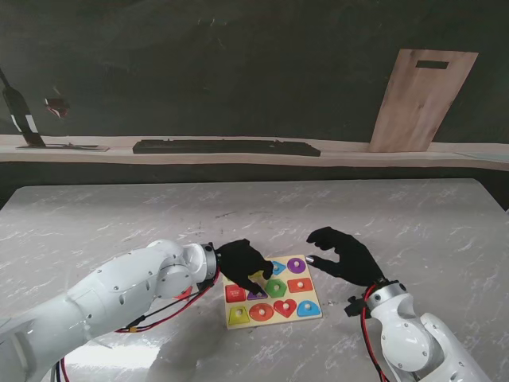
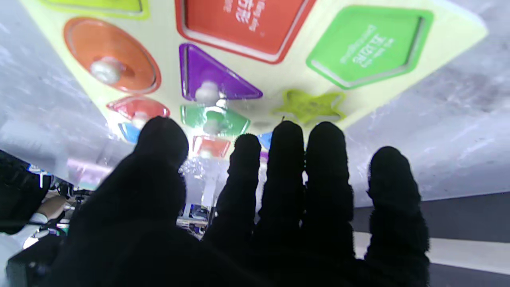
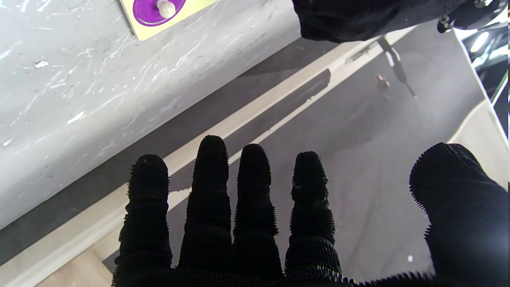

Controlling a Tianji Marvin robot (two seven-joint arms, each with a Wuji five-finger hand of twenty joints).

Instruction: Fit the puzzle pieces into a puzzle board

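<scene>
1. The puzzle board (image 1: pixel 312 310) lies flat on the marble table (image 1: pixel 413 215), close to me and between my two arms — most of its slots already show coloured pieces.
2. My left hand (image 1: pixel 245 267) hovers over the board's left half, fingers apart and holding nothing, the fingertips (image 2: pixel 287 137) pointing down toward the purple triangle (image 2: pixel 211 75) and the green piece (image 1: pixel 276 288) beside it.
3. My right hand (image 1: pixel 343 255) hangs just off the board's right edge, spread wide and empty.
4. I judge the left hand nearer to any piece needing seating; I see a loose red piece off the board.
</scene>
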